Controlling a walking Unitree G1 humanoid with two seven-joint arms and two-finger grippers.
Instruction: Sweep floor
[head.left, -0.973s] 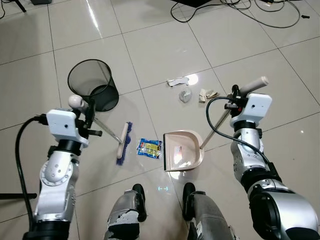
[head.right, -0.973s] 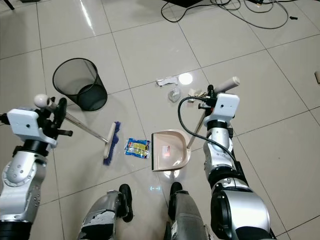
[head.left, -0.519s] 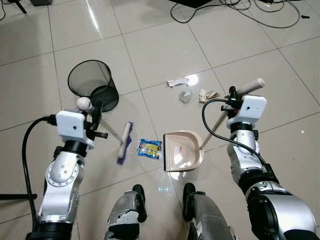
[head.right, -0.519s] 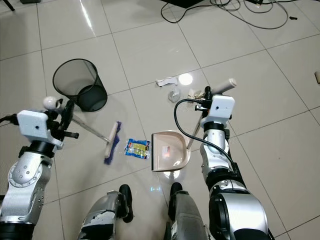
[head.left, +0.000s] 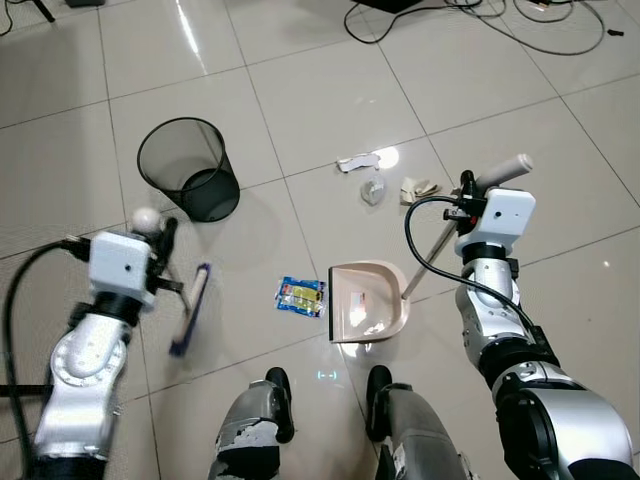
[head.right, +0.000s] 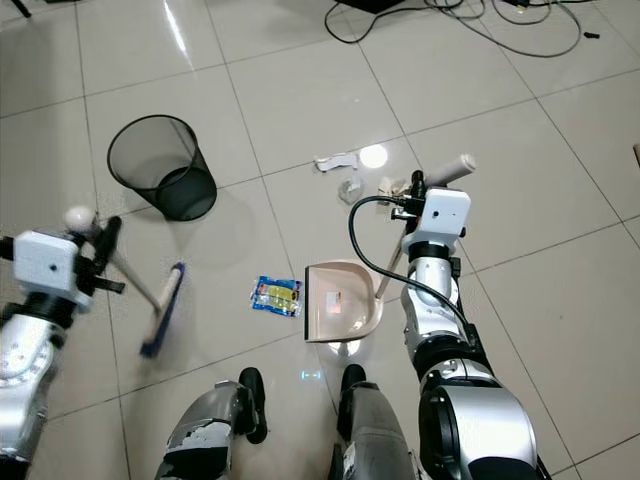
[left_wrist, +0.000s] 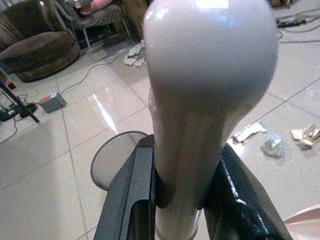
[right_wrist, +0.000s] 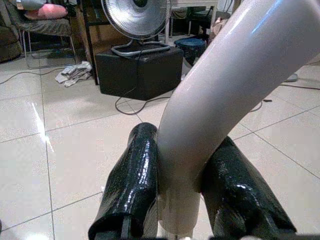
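Left gripper (left_wrist: 177, 200) clamped on broom (head.left: 188, 310), now swung left, away from blue wrapper (head.left: 301, 296); stroke reset likely. Right gripper (right_wrist: 180, 200) holds dustpan (head.left: 366, 303) just beside wrapper on floor (head.left: 320, 90)

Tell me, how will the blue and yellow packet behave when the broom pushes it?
The packet lies flat and looks thin, so it is probably light. On the glossy tile floor it should slide easily, though the broom head might ride over it.

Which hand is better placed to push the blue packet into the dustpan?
Left. The left hand grips the broom, whose head lies left of the blue packet; the right hand holds the dustpan.
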